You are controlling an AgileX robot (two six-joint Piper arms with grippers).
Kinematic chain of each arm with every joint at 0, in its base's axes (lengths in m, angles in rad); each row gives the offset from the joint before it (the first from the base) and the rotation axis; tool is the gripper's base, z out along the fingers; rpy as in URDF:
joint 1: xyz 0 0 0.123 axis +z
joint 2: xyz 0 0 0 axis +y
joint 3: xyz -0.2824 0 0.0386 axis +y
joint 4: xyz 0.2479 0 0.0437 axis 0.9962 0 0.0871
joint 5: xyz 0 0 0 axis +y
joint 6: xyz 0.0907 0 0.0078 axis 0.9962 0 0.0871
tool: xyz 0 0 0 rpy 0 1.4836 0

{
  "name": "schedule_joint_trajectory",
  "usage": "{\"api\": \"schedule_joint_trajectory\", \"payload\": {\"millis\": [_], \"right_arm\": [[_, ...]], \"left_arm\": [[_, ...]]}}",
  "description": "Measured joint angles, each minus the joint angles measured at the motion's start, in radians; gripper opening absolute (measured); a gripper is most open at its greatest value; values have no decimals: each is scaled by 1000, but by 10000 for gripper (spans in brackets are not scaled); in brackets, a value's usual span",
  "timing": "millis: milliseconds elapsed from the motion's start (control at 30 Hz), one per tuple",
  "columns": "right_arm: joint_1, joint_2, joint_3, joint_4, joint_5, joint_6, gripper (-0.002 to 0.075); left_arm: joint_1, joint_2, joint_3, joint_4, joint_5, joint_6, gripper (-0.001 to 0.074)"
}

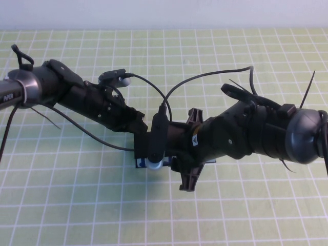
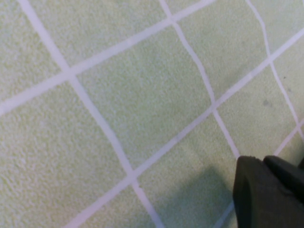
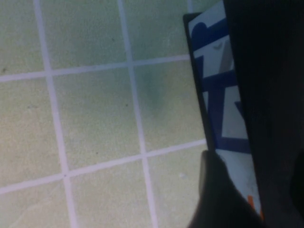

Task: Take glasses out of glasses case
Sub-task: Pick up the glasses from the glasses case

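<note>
**The mat and the wall**

Pale green cutting mat with a white grid, covering the whole table. Slightly fuzzy texture up close, a few small dark specks. Plain white wall along the far edge.

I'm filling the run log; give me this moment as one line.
left gripper: at case, fingers hidden | right gripper: low at glasses case | glasses: not visible | mat: green grid

raised high view angled down over both arms, wrist views close above green grid mat
</note>
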Motion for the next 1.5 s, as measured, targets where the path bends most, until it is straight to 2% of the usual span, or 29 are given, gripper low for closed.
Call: {"api": "schedule_joint_trajectory", "payload": {"millis": [400,467,700,800,1167,1400,1500], "right_arm": [[0,43,-2,-74,-65,0,287],[0,45,-2,-81,-69,0,256],[-4,45,-2,-114,-88,-6,73],[-4,45,-2,-125,-94,-7,34],[-2,-2,-2,-136,-96,38,7],[-2,-26,-2,-136,-102,49,-3],[-2,-37,-2,-136,-106,51,-6]], "left_arm": [[0,0,0,1,5,-4,-4],[0,0,0,1,6,-4,-4],[0,0,-2,1,7,-4,-4],[0,0,-6,1,5,-4,-4],[4,-8,-6,-1,4,-4,-4],[88,-160,-6,5,40,12,-4],[115,-249,35,-36,78,102,-4]]}}
